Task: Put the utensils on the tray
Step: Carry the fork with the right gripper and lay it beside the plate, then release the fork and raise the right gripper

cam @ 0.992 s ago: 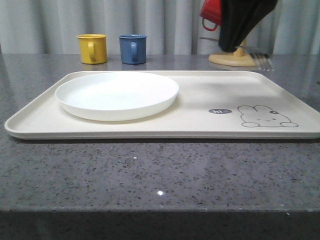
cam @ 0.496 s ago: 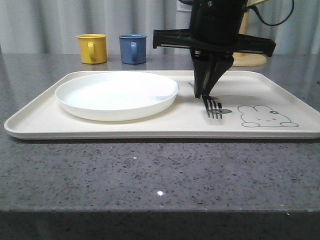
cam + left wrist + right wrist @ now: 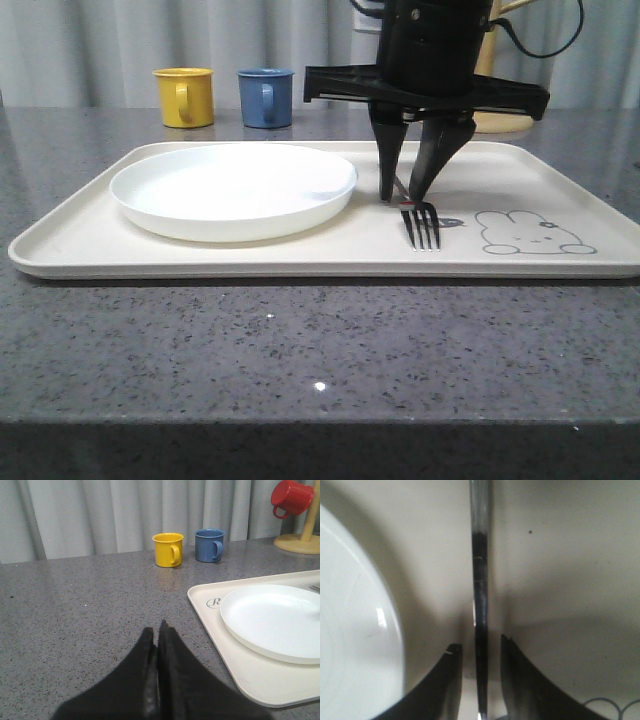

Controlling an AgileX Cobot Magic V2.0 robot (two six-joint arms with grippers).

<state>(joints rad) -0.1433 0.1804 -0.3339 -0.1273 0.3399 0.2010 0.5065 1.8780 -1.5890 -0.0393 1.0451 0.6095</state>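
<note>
Fork (image 3: 421, 221) lies on the tray (image 3: 300, 262), at three o'clock of the plate (image 3: 233, 187). My right gripper (image 3: 405, 196) straddles it, jaws spread, gripping nothing; left gripper (image 3: 157, 645) is closed and empty. Next I'd lift clear and go for another utensil.

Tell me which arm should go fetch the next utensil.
Probably right. Its end effector is open, fingers apart either side of the fork lying on the tray, so it looks free. The left end effector is shut over bare table, beside the tray.

Right end effector (image 3: 411, 192): black body, wide crossbar, tapered black fingers, black cable.
</note>
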